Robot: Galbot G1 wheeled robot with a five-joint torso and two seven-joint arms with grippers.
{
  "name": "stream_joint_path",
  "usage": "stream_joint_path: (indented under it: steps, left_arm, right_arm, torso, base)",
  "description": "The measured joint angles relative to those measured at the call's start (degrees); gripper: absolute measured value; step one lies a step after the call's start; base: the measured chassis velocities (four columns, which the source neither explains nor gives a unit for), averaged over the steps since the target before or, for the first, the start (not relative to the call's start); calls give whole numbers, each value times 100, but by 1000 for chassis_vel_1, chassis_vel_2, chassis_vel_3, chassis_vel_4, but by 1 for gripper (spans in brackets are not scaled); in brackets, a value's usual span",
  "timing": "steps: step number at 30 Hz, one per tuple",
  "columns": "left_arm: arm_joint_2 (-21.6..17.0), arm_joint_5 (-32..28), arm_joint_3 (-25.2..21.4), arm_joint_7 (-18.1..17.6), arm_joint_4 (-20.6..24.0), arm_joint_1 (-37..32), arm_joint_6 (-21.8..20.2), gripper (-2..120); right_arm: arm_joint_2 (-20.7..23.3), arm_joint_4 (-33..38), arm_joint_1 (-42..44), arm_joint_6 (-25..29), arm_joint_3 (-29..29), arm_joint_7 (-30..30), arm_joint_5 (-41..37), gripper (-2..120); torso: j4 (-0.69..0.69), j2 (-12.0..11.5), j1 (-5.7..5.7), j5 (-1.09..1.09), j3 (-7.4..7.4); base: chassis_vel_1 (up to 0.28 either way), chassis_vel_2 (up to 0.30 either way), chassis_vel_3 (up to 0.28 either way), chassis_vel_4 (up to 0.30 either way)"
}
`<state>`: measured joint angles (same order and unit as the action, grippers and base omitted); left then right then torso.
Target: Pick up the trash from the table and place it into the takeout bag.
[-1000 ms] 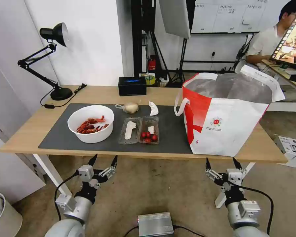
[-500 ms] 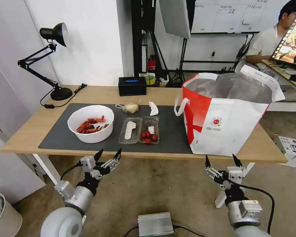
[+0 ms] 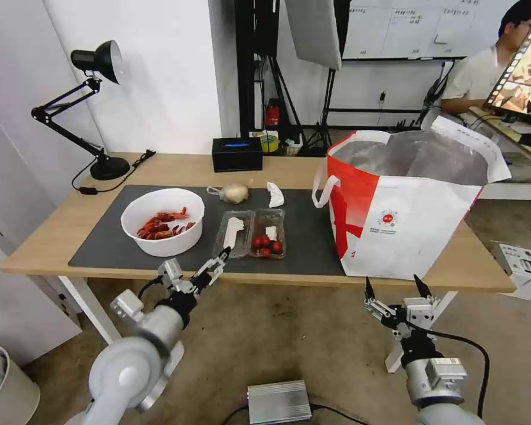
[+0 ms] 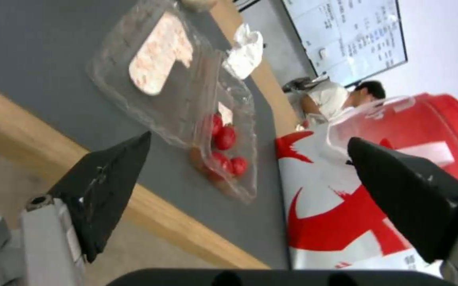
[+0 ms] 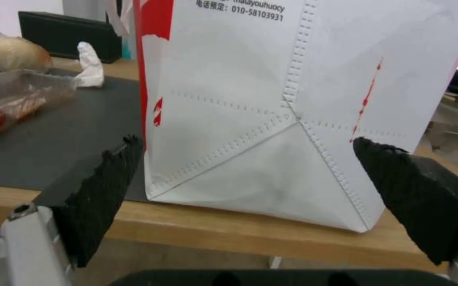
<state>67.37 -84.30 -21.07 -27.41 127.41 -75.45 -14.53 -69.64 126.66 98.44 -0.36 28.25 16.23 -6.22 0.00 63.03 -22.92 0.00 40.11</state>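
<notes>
On the table (image 3: 47,239), the trash lies on a dark grey mat (image 3: 100,248): a white bowl of red shells (image 3: 163,221), a clear hinged tray with red fruits (image 3: 251,233), a crumpled tissue (image 3: 275,193) and a small knotted bag (image 3: 233,192). At the right end stands the takeout bag (image 3: 404,200), its mouth open. My left gripper (image 3: 197,268) is open at the table's front edge, just before the tray (image 4: 187,91). My right gripper (image 3: 393,286) hangs open below the table edge, facing the takeout bag (image 5: 271,79).
A black desk lamp (image 3: 94,106) stands at the table's far left corner, and a black box (image 3: 237,154) sits along the back edge. On the floor are a silver box (image 3: 279,401), a white bin (image 3: 6,383) and a white device (image 3: 522,268).
My left gripper has risen and moved forward to the table's front edge near the tray. The right gripper has hardly moved.
</notes>
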Motion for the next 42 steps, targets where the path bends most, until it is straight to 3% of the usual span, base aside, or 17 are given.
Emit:
stream_joint_path:
  steps: [8, 20, 30, 42]
  left_arm:
    - [589, -276, 85, -584, -127, 128, 18, 100]
    - [804, -419, 227, -960, -342, 582, 115, 100]
    - [965, -310, 516, -1086, -670, 874, 117, 100]
    - [891, -198, 597, -1069, -1022, 1056, 151, 100]
  right_arm:
    - [74, -54, -160, -160, -135, 48, -11, 100]
    - [114, -130, -218, -215, -325, 80, 94, 100]
    - [-18, -146, -357, -368, -575, 122, 258, 100]
    - [12, -321, -220, -303, -350, 104, 269, 100]
  torso:
    - [1, 0, 0, 0, 0]
    - [0, 0, 0, -1, 0]
    - [0, 0, 0, 0, 0]
    - [0, 0, 0, 0, 0]
  base:
    - [0, 0, 0, 0]
    - [0, 0, 0, 0]
    - [0, 0, 0, 0]
    - [0, 0, 0, 0]
